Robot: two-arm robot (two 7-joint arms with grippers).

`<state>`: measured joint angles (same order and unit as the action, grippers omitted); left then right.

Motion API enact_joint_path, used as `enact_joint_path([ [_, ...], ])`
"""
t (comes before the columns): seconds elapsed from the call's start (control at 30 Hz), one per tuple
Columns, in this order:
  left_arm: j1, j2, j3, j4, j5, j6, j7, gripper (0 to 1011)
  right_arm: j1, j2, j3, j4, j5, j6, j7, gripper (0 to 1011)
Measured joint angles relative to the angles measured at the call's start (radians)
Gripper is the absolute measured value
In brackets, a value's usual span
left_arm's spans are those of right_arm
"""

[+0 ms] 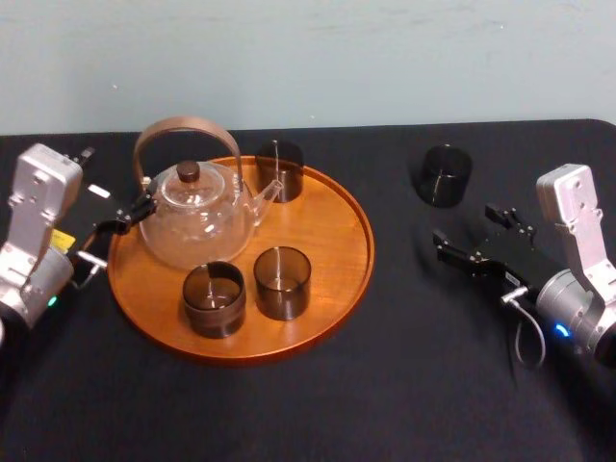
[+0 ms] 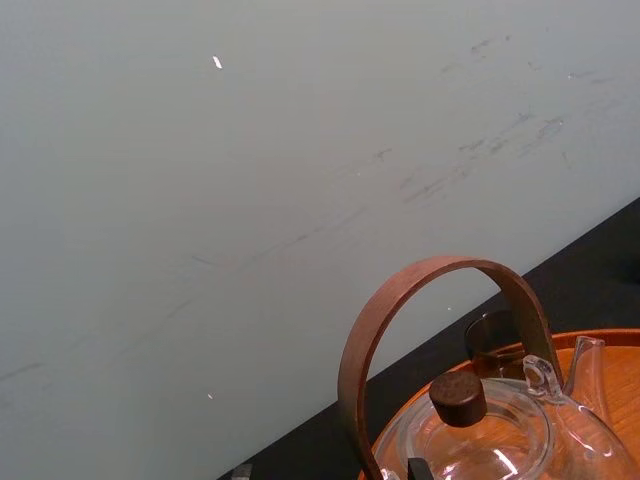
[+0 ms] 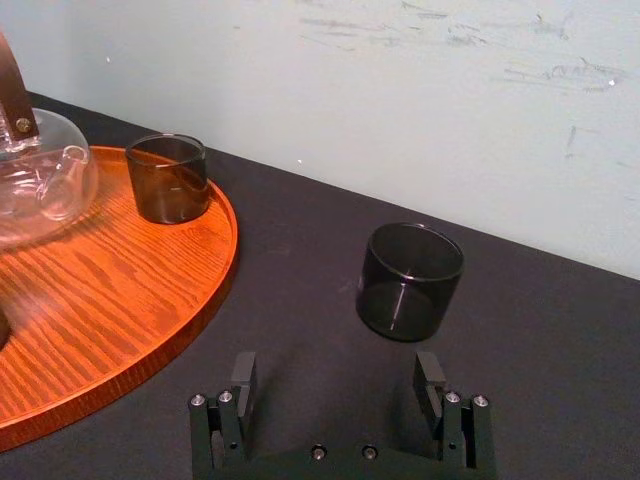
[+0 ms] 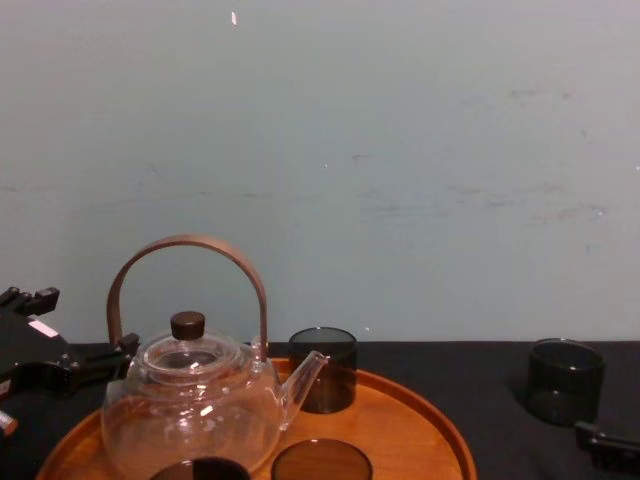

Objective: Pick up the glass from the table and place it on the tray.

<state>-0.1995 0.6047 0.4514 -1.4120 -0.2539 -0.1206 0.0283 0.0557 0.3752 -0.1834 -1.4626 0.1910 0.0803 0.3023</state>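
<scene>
My right tool (image 3: pixel 336 372) is open, jaws spread wide, just short of the empty dark glass (image 3: pixel 410 281) standing on the table (image 1: pixel 404 385) near its far right edge, off the tray (image 1: pixel 332 226). The tray holds a teapot (image 1: pixel 195 217) and three more dark glasses (image 1: pixel 282 282). My left tool (image 1: pixel 130 214) sits at the tray's left rim.

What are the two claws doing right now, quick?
Left claw: open, beside the teapot.
Right claw: open, holding nothing, facing the glass.
</scene>
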Motion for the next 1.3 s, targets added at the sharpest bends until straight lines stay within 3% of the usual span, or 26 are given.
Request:
enact_joint_path([
  [0.6, 0.0, 0.0, 0.0, 0.0, 0.0, 0.0, 0.0, 1009, 0.033, -0.011, 0.014, 0.043, -0.004, 0.006, -0.009, 1002],
  [1.3, 0.0, 0.0, 0.0, 0.0, 0.0, 0.0, 0.0, 1010, 0.179, -0.049, -0.001, 0.234, -0.023, -0.008, 0.001, 1002],
])
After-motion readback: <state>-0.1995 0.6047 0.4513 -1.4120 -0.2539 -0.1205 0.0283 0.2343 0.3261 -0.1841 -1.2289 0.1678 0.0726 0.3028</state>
